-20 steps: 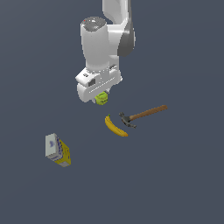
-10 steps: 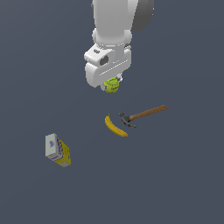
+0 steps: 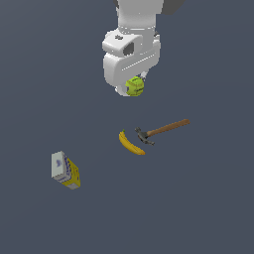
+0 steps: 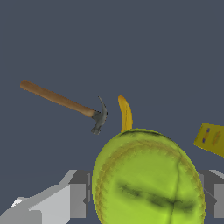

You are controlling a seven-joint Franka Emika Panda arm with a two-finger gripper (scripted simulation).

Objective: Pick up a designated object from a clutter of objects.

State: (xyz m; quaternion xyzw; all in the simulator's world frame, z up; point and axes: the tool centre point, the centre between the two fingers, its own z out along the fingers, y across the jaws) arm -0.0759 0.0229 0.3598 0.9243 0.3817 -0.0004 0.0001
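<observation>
Small yellow-green ball with faint seam lines [image 3: 134,86]: clamped between the fingers of the white tool [image 3: 133,88], raised well above the dark grey bench [image 3: 208,198]. Tool closed on the ball from both sides; in the wrist view, grey finger pads [image 4: 78,199] pressed against opposite flanks of the ball [image 4: 148,179], which fills the lower part of that frame.

Remaining clutter, lying on the bench below and apart from the ball:
- Curved yellow banana [image 3: 130,144], almost directly under the tool, also seen past the ball in the wrist view [image 4: 125,113].
- Hammer with wooden handle and dark metal head [image 3: 161,131], just beside the banana on the exterior view's right; head near the banana's upper end, handle angled away toward the exterior view's right. Contact between head and banana: cannot tell. Visible in the wrist view too [image 4: 65,103].
- Yellow box with grey-white face [image 3: 65,170], well apart toward the exterior view's left and nearer the camera, tilted; a yellow corner showing in the wrist view [image 4: 211,139].
</observation>
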